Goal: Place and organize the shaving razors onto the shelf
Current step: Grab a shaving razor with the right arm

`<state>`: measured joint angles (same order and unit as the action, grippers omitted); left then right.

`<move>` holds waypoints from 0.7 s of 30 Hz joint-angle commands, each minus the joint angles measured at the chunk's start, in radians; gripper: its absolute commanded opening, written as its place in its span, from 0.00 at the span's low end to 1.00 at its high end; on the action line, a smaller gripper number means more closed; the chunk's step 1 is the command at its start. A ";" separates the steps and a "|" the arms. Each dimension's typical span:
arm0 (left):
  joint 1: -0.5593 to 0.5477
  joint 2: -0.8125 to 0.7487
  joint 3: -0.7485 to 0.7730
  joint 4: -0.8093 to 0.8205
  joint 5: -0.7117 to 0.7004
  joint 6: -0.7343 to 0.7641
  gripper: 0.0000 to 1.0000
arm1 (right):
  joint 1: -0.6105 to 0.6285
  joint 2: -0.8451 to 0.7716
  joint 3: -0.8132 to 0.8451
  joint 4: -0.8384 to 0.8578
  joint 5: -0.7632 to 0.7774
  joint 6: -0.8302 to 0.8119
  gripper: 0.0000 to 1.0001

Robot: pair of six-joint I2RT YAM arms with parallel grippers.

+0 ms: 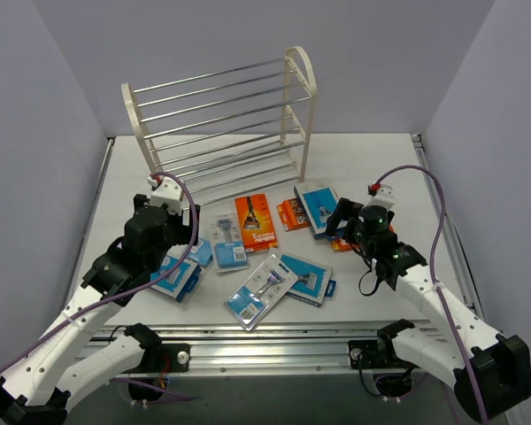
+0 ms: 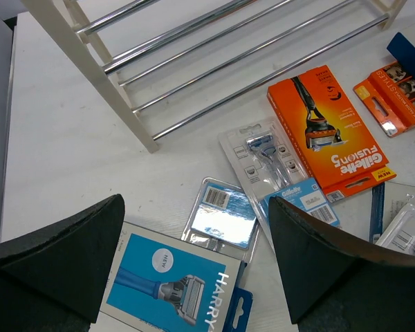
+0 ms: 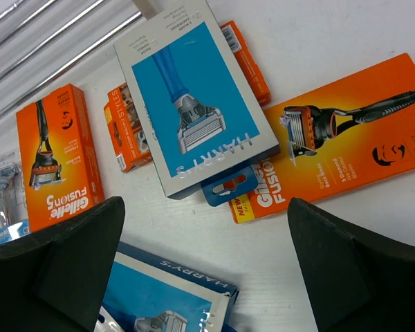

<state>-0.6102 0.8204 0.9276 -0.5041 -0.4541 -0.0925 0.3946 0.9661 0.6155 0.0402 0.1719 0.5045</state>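
The shaving razors lie scattered on the table in front of the white shelf [image 1: 221, 115], whose chrome rods [image 2: 214, 62] carry nothing. My left gripper [image 2: 195, 204] hangs open above a blue box [image 2: 169, 283], close to a face-down blister pack [image 2: 225, 221]. A second blister pack [image 2: 277, 162] and an orange pack [image 2: 328, 131] lie to its right. My right gripper [image 3: 206, 202] is open over bare table, with a blue box [image 3: 194, 97] ahead, an orange pack [image 3: 346, 138] partly under that box, and another blue box [image 3: 166, 301] below.
A small orange pack [image 1: 292, 212] lies beside the right blue box [image 1: 317, 208]. A blister pack [image 1: 261, 290] overlaps the near blue box [image 1: 305, 279] at the table's front. Grey walls close in on both sides.
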 commanded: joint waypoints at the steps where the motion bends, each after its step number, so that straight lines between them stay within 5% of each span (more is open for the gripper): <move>1: -0.006 0.002 0.014 0.030 -0.018 -0.006 0.94 | 0.006 -0.078 0.009 0.000 0.087 0.006 1.00; 8: -0.008 -0.003 0.017 0.030 -0.014 -0.004 0.94 | 0.004 -0.142 -0.026 0.027 0.060 -0.003 1.00; 21: -0.011 -0.012 0.028 0.030 0.046 -0.015 0.94 | -0.010 0.131 0.035 -0.057 -0.011 0.178 1.00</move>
<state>-0.6140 0.8215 0.9276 -0.5045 -0.4286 -0.0937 0.3923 1.0817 0.6209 -0.0158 0.2005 0.5896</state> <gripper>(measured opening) 0.941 0.997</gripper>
